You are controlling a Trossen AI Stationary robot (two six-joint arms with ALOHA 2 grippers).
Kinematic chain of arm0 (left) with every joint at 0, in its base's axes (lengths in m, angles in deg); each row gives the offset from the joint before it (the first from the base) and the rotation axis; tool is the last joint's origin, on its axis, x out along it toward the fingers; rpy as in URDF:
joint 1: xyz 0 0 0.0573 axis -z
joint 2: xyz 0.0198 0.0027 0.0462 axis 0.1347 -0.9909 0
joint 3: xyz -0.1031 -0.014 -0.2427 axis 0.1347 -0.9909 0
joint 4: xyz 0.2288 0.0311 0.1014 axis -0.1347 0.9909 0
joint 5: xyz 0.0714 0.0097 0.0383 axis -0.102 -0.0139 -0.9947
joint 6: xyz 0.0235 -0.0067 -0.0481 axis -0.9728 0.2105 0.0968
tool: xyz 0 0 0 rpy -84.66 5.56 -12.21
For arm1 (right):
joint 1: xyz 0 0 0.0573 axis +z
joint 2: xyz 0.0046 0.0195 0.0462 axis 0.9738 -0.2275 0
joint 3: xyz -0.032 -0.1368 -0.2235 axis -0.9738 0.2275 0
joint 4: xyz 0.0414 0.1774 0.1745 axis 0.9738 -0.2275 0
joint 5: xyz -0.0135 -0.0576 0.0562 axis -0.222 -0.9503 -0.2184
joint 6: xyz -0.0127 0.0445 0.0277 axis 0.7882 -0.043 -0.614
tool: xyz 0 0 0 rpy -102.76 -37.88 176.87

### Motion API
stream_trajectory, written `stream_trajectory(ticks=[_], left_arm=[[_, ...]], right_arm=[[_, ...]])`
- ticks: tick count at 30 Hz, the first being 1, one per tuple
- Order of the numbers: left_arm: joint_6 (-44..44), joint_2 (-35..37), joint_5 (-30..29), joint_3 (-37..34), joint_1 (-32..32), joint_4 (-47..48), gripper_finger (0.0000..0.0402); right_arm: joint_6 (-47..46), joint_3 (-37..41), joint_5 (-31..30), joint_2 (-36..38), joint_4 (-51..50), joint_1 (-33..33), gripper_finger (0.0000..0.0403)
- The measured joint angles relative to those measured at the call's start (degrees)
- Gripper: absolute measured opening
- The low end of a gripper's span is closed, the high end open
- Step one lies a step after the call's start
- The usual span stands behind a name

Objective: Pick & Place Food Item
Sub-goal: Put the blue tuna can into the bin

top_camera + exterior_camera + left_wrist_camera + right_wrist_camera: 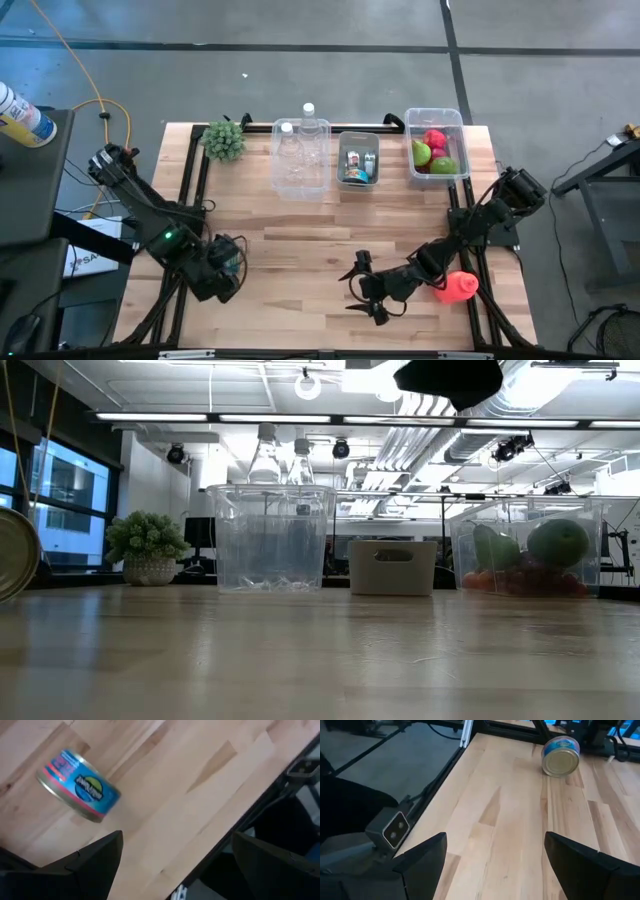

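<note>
Tin of fish (pixel 78 786), blue label, lies on its side on the bench (pixel 300 250) near the front left corner, in front of the left hand (pixel 172 862) and not touched by it. Left hand's fingers are spread and empty. Right hand (pixel 372 290) sits low at front centre, fingers likewise spread and empty, pointing toward the tin. Clear bin of fruit (pixel 437 146), small grey bin (pixel 358 160) and clear bin (pixel 301 160) of bottles stand along the back edge.
</note>
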Motion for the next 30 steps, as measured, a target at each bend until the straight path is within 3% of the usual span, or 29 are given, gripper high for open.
stream_trajectory(ticks=[5, 14, 18, 22, 27, 30], left_arm=[[0.8, -0.8, -5.2, 0.0, 3.3, 0.7, 0.0360], [19.3, -3.2, -4.8, 0.0, 4.1, 11.7, 0.0360], [29.5, -5.3, -8.1, 0.0, 4.1, 18.3, 0.0360], [36.6, -7.7, -8.6, -0.4, 3.7, 18.8, 0.0360], [40.9, -12.2, -9.3, -0.7, 2.4, 18.7, 0.0360], [38.2, -15.3, -10.3, -0.7, 1.3, 18.5, 0.0360]], right_arm=[[-0.1, 0.0, 1.2, 0.0, -0.9, 0.1, 0.0325], [-1.6, 0.0, 1.7, 0.0, -0.9, 0.3, 0.0325], [-1.6, 0.0, 1.4, 0.0, -0.9, 0.3, 0.0325], [-1.6, 0.0, 1.4, 0.0, -0.9, 0.3, 0.0325], [-1.6, 0.0, 1.3, 0.0, -0.5, 0.3, 0.0325], [-1.6, 0.0, 1.2, 0.0, -0.5, 0.3, 0.0325]])
